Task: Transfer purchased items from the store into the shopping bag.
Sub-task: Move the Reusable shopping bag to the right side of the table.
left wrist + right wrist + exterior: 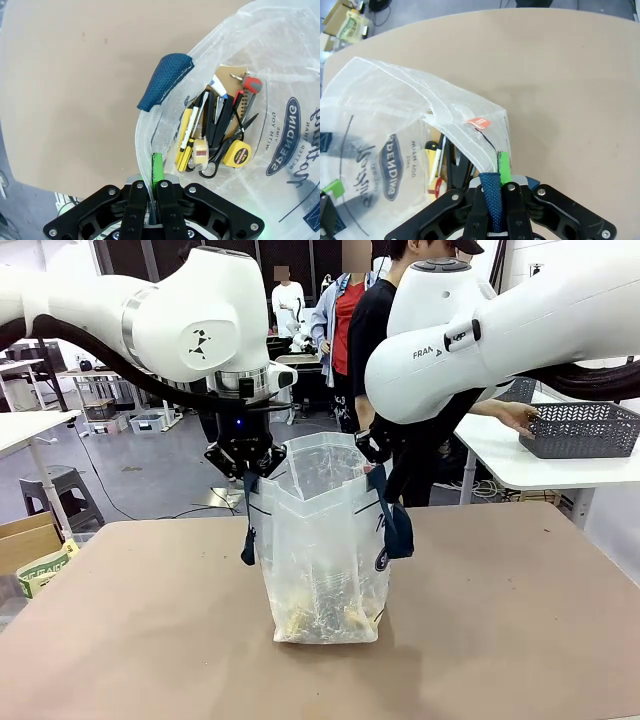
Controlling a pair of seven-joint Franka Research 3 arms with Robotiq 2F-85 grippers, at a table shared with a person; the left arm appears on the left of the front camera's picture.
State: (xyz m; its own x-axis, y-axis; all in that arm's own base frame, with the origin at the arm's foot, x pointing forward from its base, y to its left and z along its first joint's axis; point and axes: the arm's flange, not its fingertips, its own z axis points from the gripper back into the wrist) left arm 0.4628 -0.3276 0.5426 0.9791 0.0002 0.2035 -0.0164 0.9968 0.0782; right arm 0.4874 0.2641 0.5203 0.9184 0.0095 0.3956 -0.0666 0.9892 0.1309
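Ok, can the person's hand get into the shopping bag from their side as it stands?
Probably yes: the left gripper and right gripper are shut on opposite rims of the shopping bag, holding its mouth open, and nothing covers it. The hand is at the basket.

Bright, even indoor light from overhead. Faint soft shadow round the base of the translucent white plastic shopping bag [325, 540] on the flat brown tabletop [130, 640]. Pale sheen on the plastic in the wrist views. Front view sharp, far background slightly soft. Wide-angle wrist views bow the tabletop's edges.
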